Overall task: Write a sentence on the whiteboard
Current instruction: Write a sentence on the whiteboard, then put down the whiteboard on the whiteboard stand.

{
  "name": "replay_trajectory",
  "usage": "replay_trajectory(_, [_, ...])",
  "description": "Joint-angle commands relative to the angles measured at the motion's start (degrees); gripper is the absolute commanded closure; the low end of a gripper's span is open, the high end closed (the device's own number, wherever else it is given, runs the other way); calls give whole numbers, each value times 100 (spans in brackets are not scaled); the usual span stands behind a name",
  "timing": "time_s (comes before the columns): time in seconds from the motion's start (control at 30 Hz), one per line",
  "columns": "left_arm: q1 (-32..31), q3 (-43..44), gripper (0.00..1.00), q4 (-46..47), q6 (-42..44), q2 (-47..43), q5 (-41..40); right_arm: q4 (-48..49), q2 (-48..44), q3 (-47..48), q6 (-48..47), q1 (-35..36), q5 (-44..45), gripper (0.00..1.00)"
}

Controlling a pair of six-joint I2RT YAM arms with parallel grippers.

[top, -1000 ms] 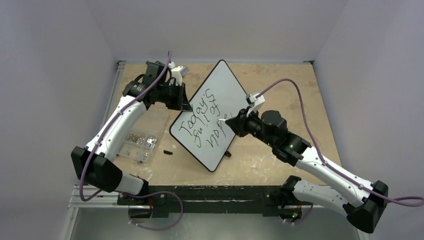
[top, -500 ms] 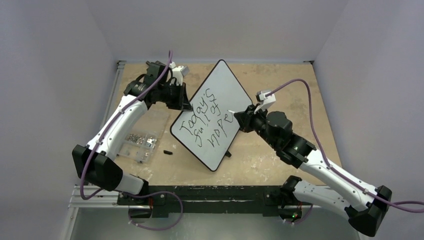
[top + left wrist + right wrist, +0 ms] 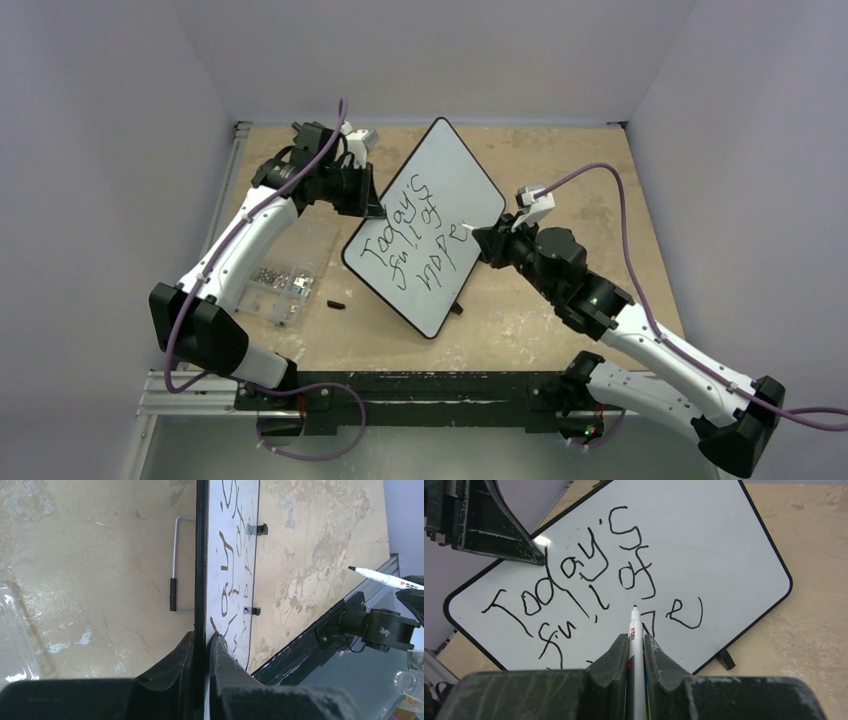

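The whiteboard [image 3: 447,178] stands tilted near the middle of the counter [image 3: 560,165], turned so that one corner points to the far wall, and a wire stand [image 3: 174,565] is behind it. The sentence [image 3: 591,572] is on its face in three slanted black lines: "Today's", then "full of", then a word that from above reads like "hope". The left end effector [image 3: 204,639] is pressed together on the black rim at the left edge of the whiteboard, one finger on the back and one on the written face. The right end effector [image 3: 635,642] pinches a white marker [image 3: 634,625] whose black tip points to the last line, near the letter "e"; the left wrist view shows this tip in the air, apart from the board. A clear plastic box [image 3: 283,272] with small metal parts lies on the counter to the left of the whiteboard, below the left arm, and a small black piece [image 3: 334,303] lies between this box and the lower part of the board.
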Motion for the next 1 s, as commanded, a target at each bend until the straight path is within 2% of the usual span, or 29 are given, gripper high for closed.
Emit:
replay_trajectory(0.0, [-19, -27, 91, -403, 402, 154, -1163, 163, -41, -74, -24, -19, -71, 100])
replay_trajectory(0.17, [-44, -20, 86, -482, 402, 137, -1333, 195, 15, -84, -9, -18, -109, 100])
replay_trajectory(0.37, [-159, 15, 86, -609, 393, 89, -1490, 191, 29, -100, -29, -19, -111, 100])
replay_trajectory(0.6, [-313, -57, 94, -771, 383, -52, -1662, 247, 5, -198, 14, -18, -127, 100])
replay_trajectory(0.83, [-385, -457, 95, -729, 463, -471, -1676, 223, -42, -259, 0, -21, -119, 100])
replay_trajectory(0.97, [-429, -770, 95, -601, 603, -652, -1418, 226, -64, -313, 0, -21, -111, 100])
